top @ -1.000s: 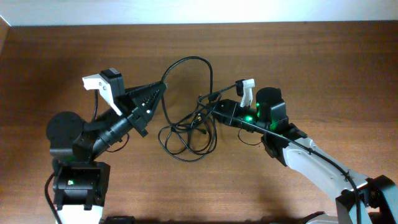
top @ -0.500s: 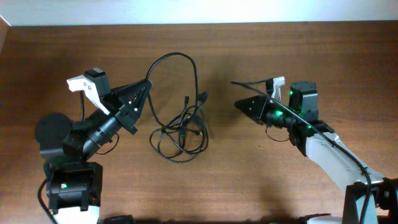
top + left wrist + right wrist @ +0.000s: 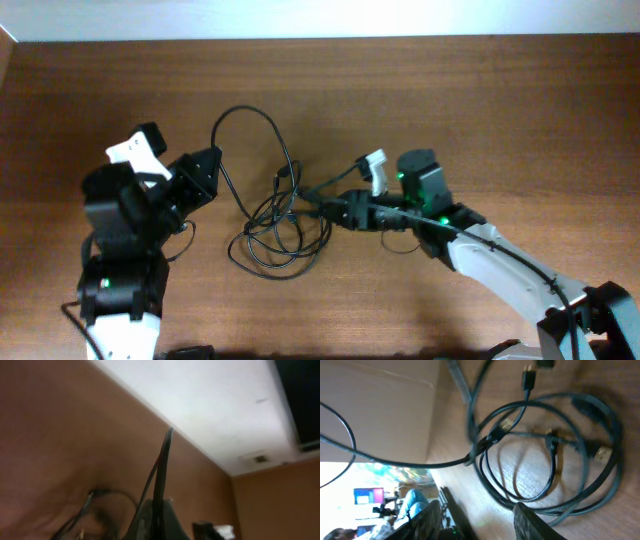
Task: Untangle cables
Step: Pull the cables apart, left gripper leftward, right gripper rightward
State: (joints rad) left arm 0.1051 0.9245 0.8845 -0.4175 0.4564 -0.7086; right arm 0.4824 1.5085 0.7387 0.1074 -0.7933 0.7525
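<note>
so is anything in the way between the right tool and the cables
Nothing visible stands in the way. The right tool is open and already at the right edge of the tangled cables, with only bare table around them.

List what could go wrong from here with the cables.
The left gripper is shut on one cable that runs into the tangle; pulling it may tighten the tangle rather than loosen it. The right gripper, open at the tangle, may close on more than one cable at once.

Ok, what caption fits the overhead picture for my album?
Left fingers pinch one black cable; right fingers hang open beside the tangle on the wooden table.
</note>
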